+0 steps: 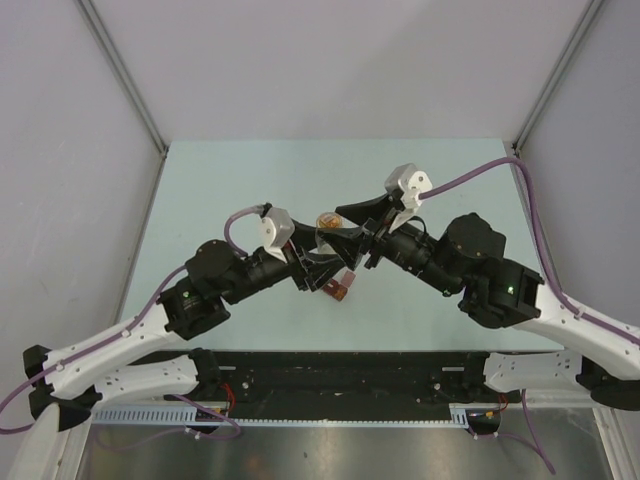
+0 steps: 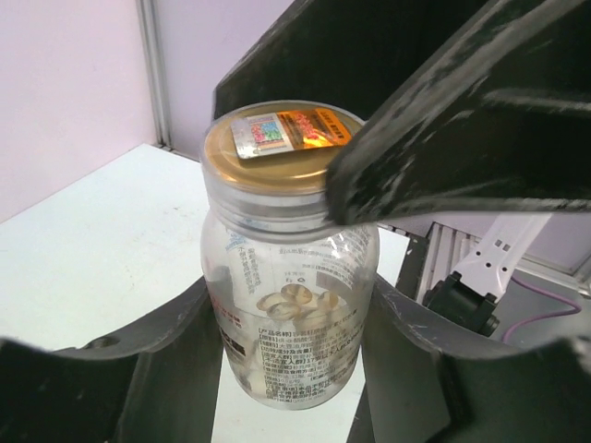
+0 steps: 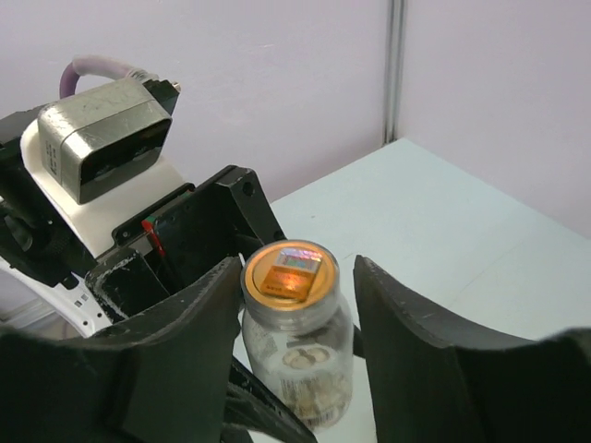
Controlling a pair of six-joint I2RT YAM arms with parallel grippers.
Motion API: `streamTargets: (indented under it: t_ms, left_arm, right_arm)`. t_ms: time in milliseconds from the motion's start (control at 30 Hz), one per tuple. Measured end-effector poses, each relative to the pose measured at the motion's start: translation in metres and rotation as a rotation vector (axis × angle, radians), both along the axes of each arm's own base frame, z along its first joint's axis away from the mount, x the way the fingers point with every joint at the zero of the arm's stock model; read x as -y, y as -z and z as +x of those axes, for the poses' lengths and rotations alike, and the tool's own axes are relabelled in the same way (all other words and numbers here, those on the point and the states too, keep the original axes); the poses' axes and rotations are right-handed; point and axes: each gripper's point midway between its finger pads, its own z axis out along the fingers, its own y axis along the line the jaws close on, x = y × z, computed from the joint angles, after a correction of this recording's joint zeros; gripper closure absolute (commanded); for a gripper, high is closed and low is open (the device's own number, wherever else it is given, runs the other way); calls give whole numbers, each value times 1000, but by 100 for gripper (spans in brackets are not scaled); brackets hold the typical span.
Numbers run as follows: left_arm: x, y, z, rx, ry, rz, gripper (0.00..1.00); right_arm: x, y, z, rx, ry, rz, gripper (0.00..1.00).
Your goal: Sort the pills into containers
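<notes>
- The pill bottle [image 2: 295,249] is clear, round plastic with a ribbed neck. A printed label [image 2: 295,355] wraps its lower half (the print is too small to read).
- Its cap [image 2: 277,152] is a smooth, flat gold-tan disc, seated on the neck, with a shiny hologram sticker [image 2: 286,132] on top.
- The tabletop [image 1: 230,190] is a matte pale blue-green sheet, boxed in by plain pale grey walls [image 1: 300,60] with metal corner posts.
- Lilac cables [image 1: 470,178] loop off both black-and-white arms.
- The pills [image 2: 297,300] are pale tan ovals heaped loosely in the bottle, filling it less than halfway.
- The left gripper [image 2: 291,318] has its matte black jaws pinching the bottle's body from both sides. From the left wrist view the bottle sits upright between them, clear of the tabletop.
- The right gripper [image 3: 297,277] comes in from the other side, its scuffed black jaws spread around the cap. There is a visible gap on one side, and the other finger is right at the rim (I can't tell if it touches).
- The pill box [image 1: 341,290] is a small dark red block lying on the tabletop just near-side of the two grippers, partly under them. I can't make out its compartments or lids from above.
</notes>
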Motion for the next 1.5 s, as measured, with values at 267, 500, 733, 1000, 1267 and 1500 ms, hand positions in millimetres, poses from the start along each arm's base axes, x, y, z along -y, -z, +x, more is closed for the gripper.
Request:
streamTargets:
  t_ms: [267, 500, 733, 1000, 1267, 1500]
  left_arm:
    - [-11, -12, -5, 28, -3, -30, 100]
    - [-9, -15, -30, 60, 130, -33, 100]
    - [0, -8, -79, 103, 411, 0, 100]
    - [7, 2, -107, 107, 610, 43, 100]
    - [6, 1, -117, 116, 677, 50, 100]
    - [7, 4, -120, 112, 704, 59, 100]
  right_arm:
    - [28, -32, -15, 28, -30, 106, 25]
    - [40, -50, -37, 83, -121, 145, 27]
    - [40, -44, -81, 186, -349, 75, 24]
    - [36, -29, -113, 226, -535, 10, 25]
    - [21, -11, -117, 200, -597, -44, 29]
    - [10, 1, -112, 179, -604, -83, 39]
